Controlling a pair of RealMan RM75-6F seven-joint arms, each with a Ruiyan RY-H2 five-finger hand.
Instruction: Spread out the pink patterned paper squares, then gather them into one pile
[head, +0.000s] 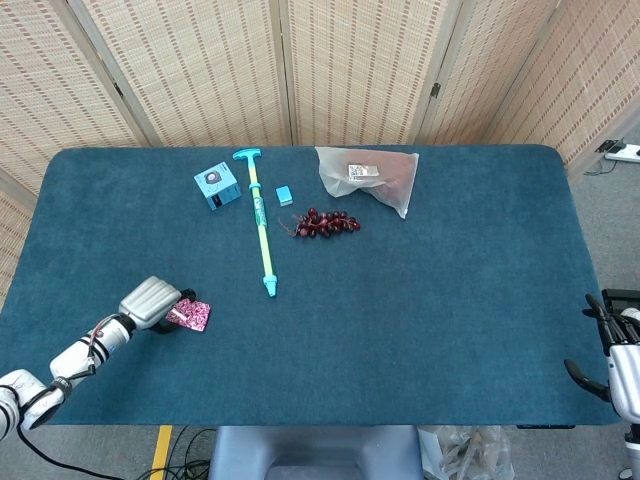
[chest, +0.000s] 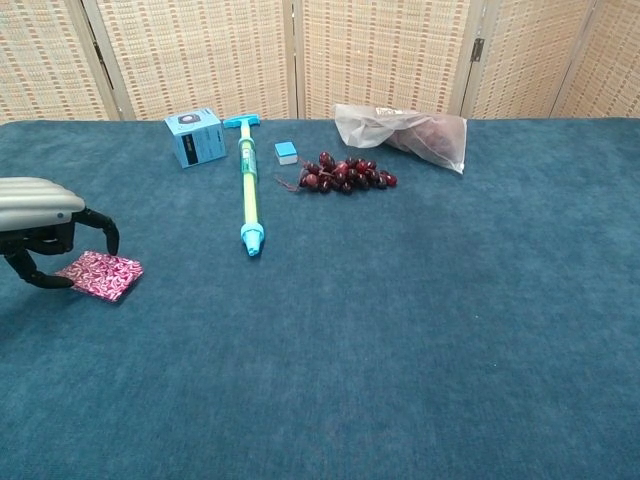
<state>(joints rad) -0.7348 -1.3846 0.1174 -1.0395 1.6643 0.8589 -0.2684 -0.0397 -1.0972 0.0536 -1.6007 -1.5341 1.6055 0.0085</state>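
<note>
Open table (head: 420, 320) right of syringe (head: 262, 235); grapes (head: 325, 223) beyond.

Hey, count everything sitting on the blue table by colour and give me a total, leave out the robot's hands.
Pink: 1, the paper squares pile
Light blue: 2, the box and the small block
Blue-green: 1, the long stick
Dark red: 1, the grape bunch
Clear: 1, the plastic bag
Total: 6

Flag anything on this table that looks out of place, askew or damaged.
Nothing looks damaged or spilled. The pink paper squares lie as one flat stack by the left hand, not spread out. The grapes, blue box, long tool and plastic bag look unrelated to the task.
</note>
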